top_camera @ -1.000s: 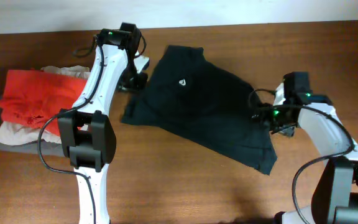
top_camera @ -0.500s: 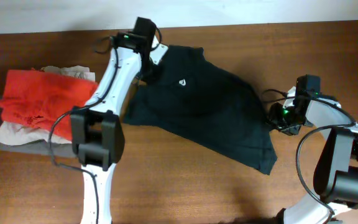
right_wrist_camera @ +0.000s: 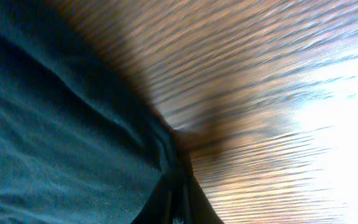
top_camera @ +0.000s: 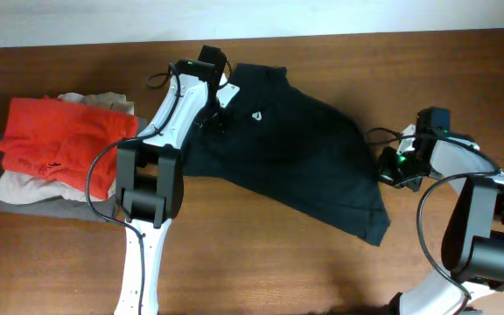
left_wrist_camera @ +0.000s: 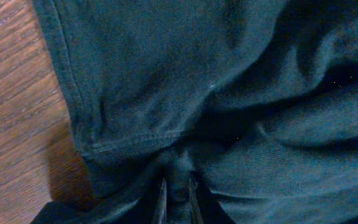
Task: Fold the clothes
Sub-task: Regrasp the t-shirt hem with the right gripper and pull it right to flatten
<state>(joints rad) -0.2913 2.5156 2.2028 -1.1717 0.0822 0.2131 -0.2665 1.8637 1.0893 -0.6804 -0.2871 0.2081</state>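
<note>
Fabric fills the narrow gap of your left jaws. In the left wrist view the two fingertips (left_wrist_camera: 161,200) stand close together with a bunched fold of the black shirt (left_wrist_camera: 229,93) nipped between them, just beside a stitched hem (left_wrist_camera: 129,140). Your right jaws are closed too, and the right wrist view shows them pinching the shirt's edge where cloth meets bare wood. I judge that you hold two points far apart so the cloth can be lifted or drawn taut and one part laid over another. A grip by the hem also gives you a straight edge to fold along.

Outward from the grips, the shirt lies spread and slanted across the middle of the desk (top_camera: 261,271). Its small white logo (top_camera: 257,115) faces up near the left grip, and its lower corner trails toward the front right. It is not flat: creases gather at the left pinch, so expect some smoothing.

At the left end, apart from the shirt, a red garment (top_camera: 59,140) lies on top of beige and grey folded garments (top_camera: 24,188). Your left arm (top_camera: 169,114) crosses between that stack and the shirt and hides part of the shirt's left edge from above. A pull leftward would carry cloth toward the stack. By the right jaws a black cable (top_camera: 379,133) loops close to the shirt's edge and could catch it.
</note>
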